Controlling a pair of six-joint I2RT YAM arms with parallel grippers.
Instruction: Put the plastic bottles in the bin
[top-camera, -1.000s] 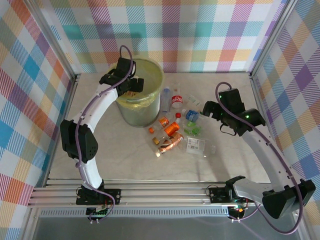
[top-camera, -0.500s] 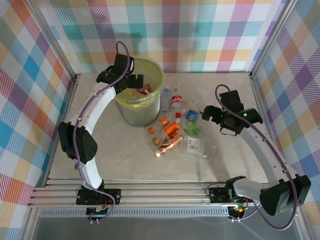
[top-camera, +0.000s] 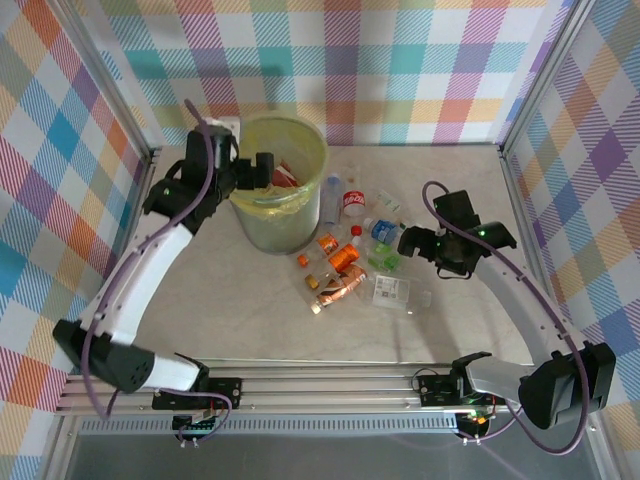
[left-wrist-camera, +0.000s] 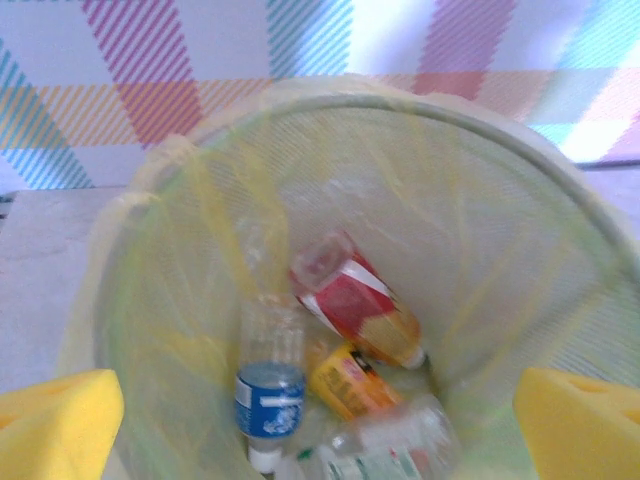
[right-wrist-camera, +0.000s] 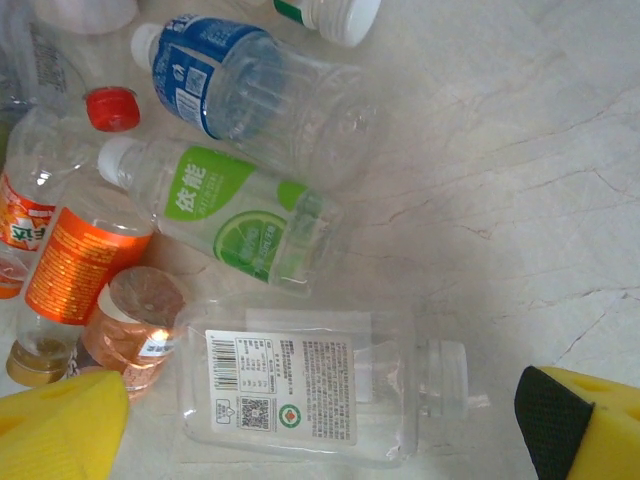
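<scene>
The tall round translucent bin lined with a yellow plastic bag stands on the pale marbled tabletop. The left gripper hangs over the bin's left rim, its yellow-padded fingers spread wide with nothing between them. Inside the bin lie a crushed clear bottle with a blue label, a red-labelled bottle and an orange-labelled bottle. The other small clear plastic bottles lie scattered on the table just right of the bin. The right gripper hovers at that heap's side farthest from the bin, fingers wide and empty, above a flat clear bottle with a white label and a green-labelled bottle
</scene>
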